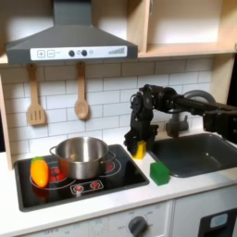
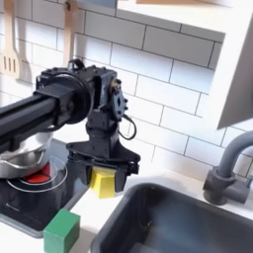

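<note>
My gripper (image 1: 139,145) (image 2: 103,176) points down at the counter strip between the stove and the sink. Its fingers close on both sides of a yellow block (image 1: 140,149) (image 2: 102,182), which sits at or just above the counter. A green block (image 1: 159,172) (image 2: 61,229) lies on the counter nearer the front edge, apart from the gripper. In the first exterior view the black arm reaches in over the sink side.
A steel pot (image 1: 81,155) (image 2: 24,154) stands on the black stove top (image 1: 97,183), with an orange and yellow toy vegetable (image 1: 39,171) at the first exterior view's left. The sink (image 1: 199,153) (image 2: 188,222) and faucet (image 2: 231,166) lie beside the gripper. Two wooden utensils (image 1: 81,98) hang on the tiled wall.
</note>
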